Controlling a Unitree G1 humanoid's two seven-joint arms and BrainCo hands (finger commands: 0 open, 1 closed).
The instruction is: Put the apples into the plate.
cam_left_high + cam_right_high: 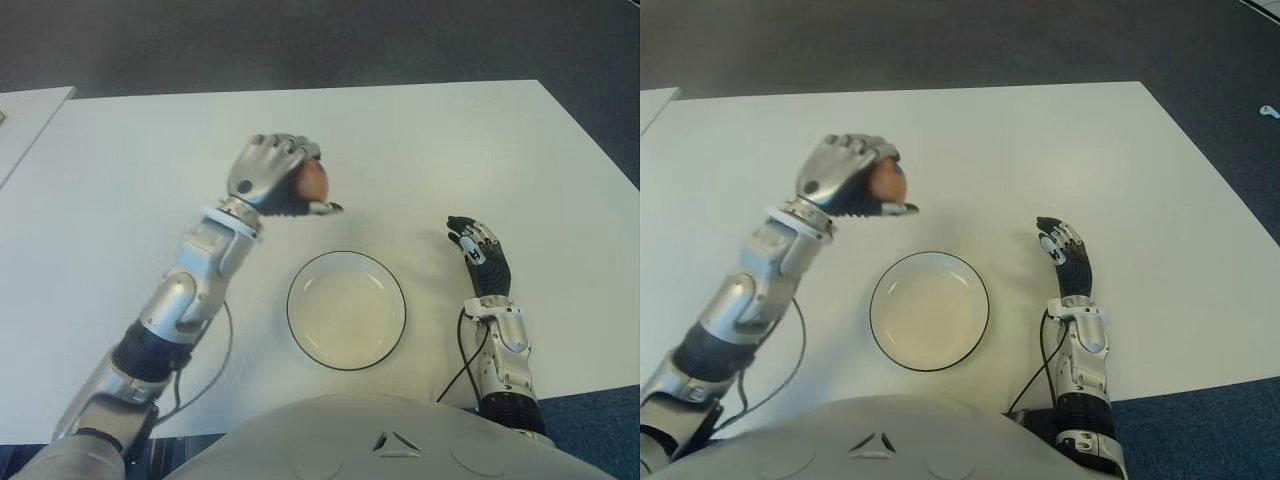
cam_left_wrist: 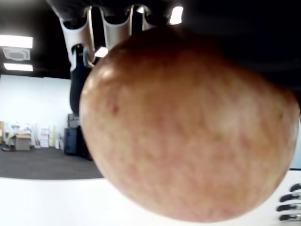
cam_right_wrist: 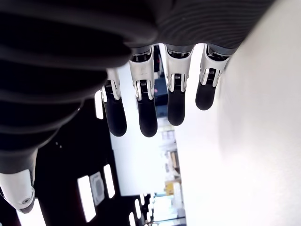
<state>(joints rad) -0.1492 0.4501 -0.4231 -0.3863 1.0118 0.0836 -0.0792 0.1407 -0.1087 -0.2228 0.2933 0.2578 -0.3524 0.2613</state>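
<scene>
My left hand [image 1: 285,185] is shut on a reddish apple [image 1: 314,181], held above the white table behind and to the left of the plate. The apple [image 2: 188,127] fills the left wrist view, with fingers curled over it. The plate [image 1: 347,309] is white with a dark rim and has nothing in it; it sits near the front edge at the middle. My right hand [image 1: 478,250] shows to the right of the plate, fingers [image 3: 141,108] stretched out and holding nothing.
The white table [image 1: 430,150] spreads wide behind and to both sides of the plate. A second white surface [image 1: 25,120] adjoins at the far left. Cables [image 1: 205,385] trail from both forearms near the front edge. Dark floor lies beyond.
</scene>
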